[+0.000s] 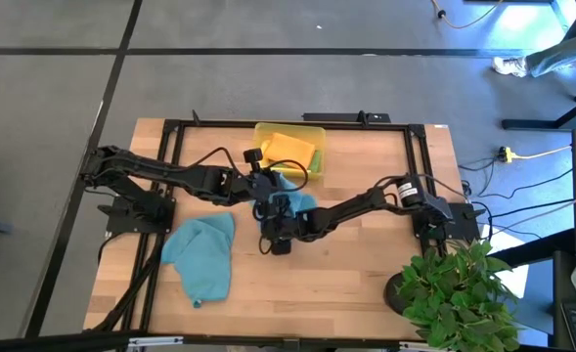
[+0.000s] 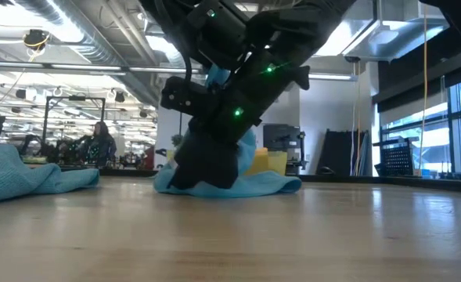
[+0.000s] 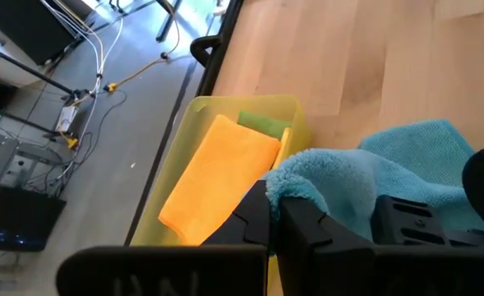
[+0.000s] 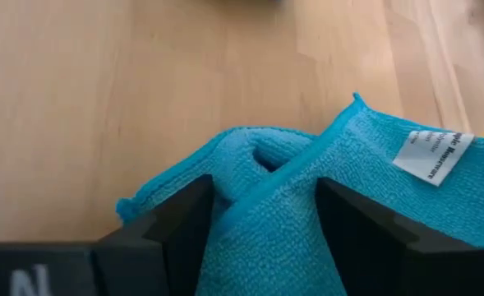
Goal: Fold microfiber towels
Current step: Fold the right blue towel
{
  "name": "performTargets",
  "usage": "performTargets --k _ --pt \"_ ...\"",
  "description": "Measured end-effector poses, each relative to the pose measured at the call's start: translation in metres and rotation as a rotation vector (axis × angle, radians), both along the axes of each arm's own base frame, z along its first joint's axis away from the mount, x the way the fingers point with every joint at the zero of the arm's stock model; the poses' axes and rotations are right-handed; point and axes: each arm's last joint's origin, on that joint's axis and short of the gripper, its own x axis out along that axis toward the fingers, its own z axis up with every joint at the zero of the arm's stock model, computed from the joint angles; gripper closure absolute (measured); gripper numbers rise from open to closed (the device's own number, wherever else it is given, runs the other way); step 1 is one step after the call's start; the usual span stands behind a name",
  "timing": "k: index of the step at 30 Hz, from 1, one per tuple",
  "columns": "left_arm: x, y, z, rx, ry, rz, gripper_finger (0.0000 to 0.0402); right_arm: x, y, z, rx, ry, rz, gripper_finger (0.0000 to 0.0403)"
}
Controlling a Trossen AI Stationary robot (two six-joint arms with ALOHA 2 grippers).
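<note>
left claw (image 3: pixel 324 222): clamped on an edge of the teal towel (image 1: pixel 292 200) at the surface's (image 1: pixel 346 284) middle.
right claw (image 4: pixel 262 226): part open over the same towel.
second teal towel (image 1: pixel 201 254): crumpled, lying near-left.
orange towel (image 3: pixel 217 177): folded in the yellow tray (image 1: pixel 260 132), far centre, over a green towel (image 3: pixel 262 123).
</note>
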Motion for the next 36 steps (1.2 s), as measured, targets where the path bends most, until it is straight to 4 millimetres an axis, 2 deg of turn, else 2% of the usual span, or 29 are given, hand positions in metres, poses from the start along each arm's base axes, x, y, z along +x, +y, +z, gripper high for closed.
performTargets --k 14,21,36 --pt "-0.003 0.0 -0.003 0.004 0.045 0.0 0.0401 -0.006 0.013 0.004 0.025 0.04 0.055 0.0244" --pt "-0.003 0.0 -0.003 0.004 0.047 0.001 0.0401 -0.007 0.014 0.016 0.1 0.023 0.086 0.0245" --pt "-0.003 0.0 -0.003 0.005 0.049 0.001 0.0401 -0.011 0.014 0.014 0.102 0.071 0.07 0.0246"
